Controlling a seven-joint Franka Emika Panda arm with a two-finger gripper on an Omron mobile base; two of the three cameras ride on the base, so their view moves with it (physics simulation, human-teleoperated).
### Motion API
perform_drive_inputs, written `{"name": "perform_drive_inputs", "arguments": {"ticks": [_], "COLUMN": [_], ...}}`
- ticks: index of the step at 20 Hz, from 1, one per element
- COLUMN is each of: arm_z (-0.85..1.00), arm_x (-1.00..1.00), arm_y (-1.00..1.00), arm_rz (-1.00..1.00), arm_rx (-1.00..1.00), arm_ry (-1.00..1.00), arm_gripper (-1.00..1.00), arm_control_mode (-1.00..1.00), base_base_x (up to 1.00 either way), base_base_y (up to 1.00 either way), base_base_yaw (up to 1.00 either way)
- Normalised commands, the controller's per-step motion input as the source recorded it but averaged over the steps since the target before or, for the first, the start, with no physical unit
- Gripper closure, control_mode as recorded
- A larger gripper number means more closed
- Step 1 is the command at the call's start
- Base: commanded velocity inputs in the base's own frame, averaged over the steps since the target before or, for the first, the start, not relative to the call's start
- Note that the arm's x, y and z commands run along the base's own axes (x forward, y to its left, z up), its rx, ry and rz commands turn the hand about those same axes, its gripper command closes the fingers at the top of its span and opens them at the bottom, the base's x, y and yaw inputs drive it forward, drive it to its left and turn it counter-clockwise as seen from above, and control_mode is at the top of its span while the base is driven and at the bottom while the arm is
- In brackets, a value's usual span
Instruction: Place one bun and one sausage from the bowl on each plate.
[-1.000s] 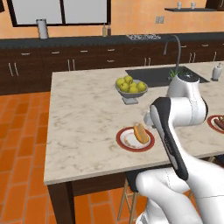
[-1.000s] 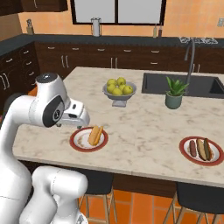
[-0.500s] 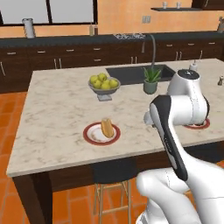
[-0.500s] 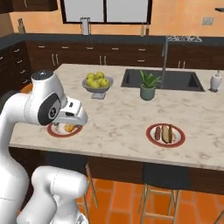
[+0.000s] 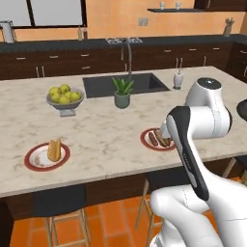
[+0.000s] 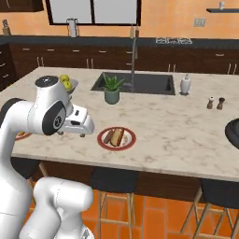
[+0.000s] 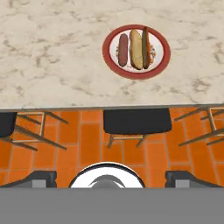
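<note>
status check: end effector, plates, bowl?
End effector open, empty, above stools. Near plate: bun plus sausage. Far plate: bun only. Bowl at counter's right edge, path clear.

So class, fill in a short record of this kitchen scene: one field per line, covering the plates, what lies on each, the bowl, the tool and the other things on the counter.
near plate: red-rimmed, holds a sausage, a bun and a dark strip
far plate: red-rimmed, holds one bun, no sausage visible
dark bowl: at the counter's right edge, contents not visible
tool: open, empty, off the counter's edge above the stools
fruit bowl: pale grey, yellow fruit
potted plant: beside the sink
</note>
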Motion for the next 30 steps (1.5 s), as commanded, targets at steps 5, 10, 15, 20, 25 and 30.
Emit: {"name": "perform_drive_inputs", "arguments": {"ticks": [5,10,15,20,25,30], "arm_z": [0.0,0.0,0.0,0.0,0.0,0.0], "arm_x": [0.0,0.0,0.0,0.0,0.0,0.0], "arm_y": [0.0,0.0,0.0,0.0,0.0,0.0], "arm_rz": [0.0,0.0,0.0,0.0,0.0,0.0], "arm_rx": [0.0,0.0,0.0,0.0,0.0,0.0], "arm_ry": [0.0,0.0,0.0,0.0,0.0,0.0], "arm_gripper": [-1.0,-1.0,-1.0,-1.0,-1.0,-1.0], "arm_control_mode": [1.0,1.0,1.0,1.0,1.0,1.0], "base_base_x": [0.0,0.0,0.0,0.0,0.04,0.13], "base_base_y": [-1.0,-1.0,-1.0,-1.0,-0.95,-0.67], "base_base_yaw": [0.05,0.05,0.01,0.0,0.0,-0.01]}}
